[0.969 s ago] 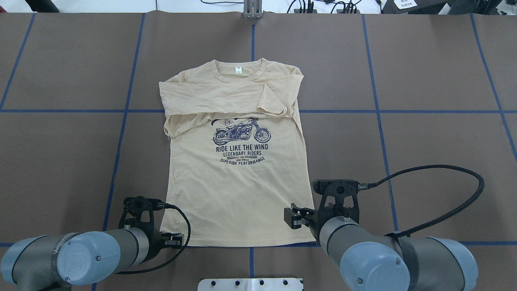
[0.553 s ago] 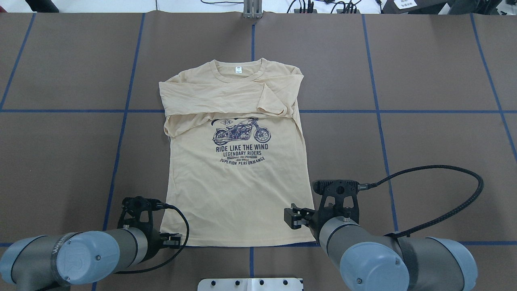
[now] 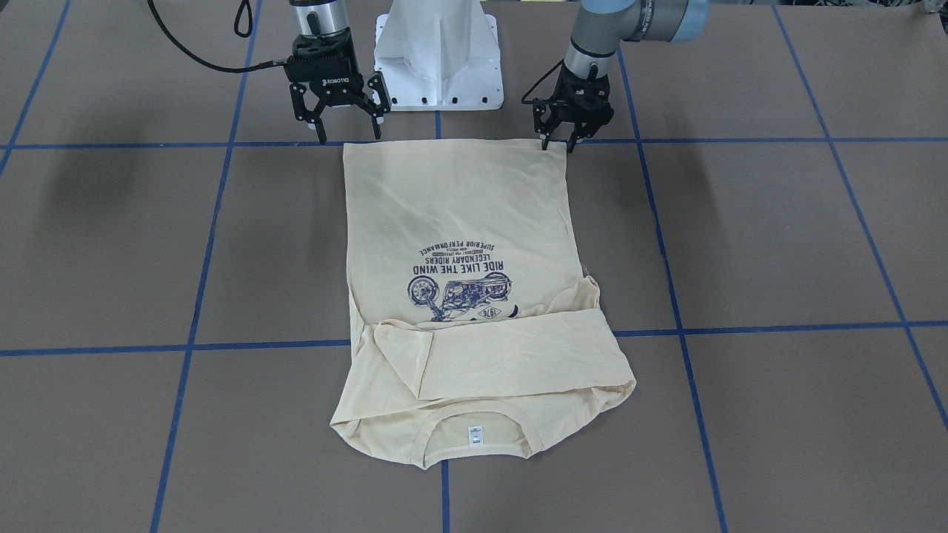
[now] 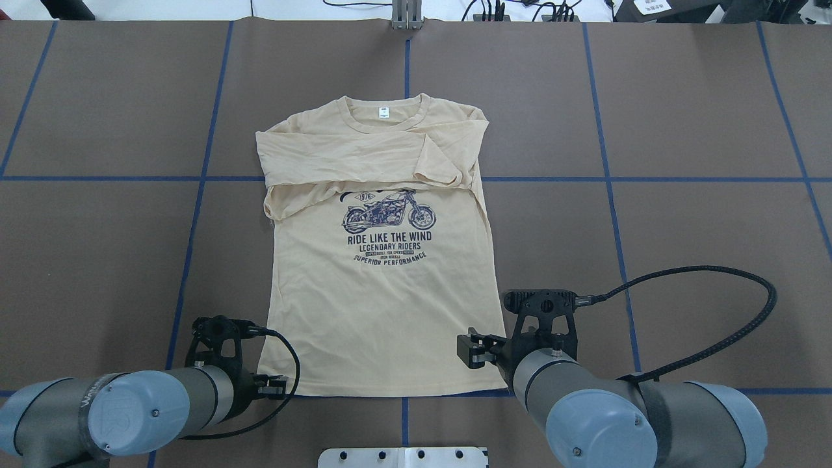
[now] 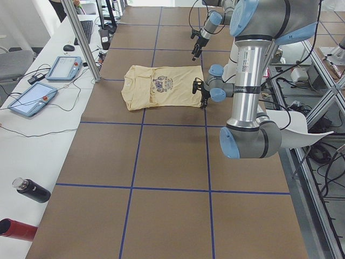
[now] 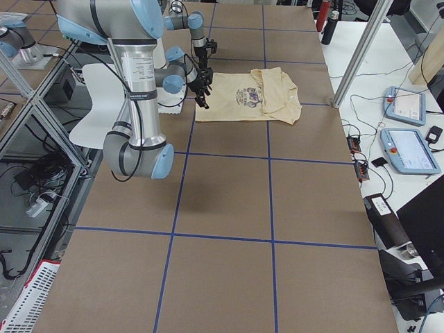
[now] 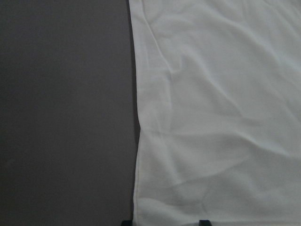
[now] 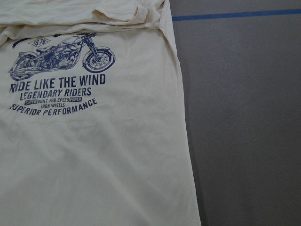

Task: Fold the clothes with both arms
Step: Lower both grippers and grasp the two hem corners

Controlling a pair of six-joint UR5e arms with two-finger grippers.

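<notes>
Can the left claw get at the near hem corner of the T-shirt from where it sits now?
Probably yes. The left claw hangs open right over the T-shirt's hem corner. The fabric there lies flat and nothing stands between them.

The T-shirt [image 3: 459, 207] lay flat on the counter [image 3: 740, 244], print up, with its collar far and its hem near, both sleeves folded across the chest. The left claw [image 3: 558, 144] stood with spread fingers at one hem corner. The right claw [image 3: 350, 135], spread wider, hung over the other.
</notes>
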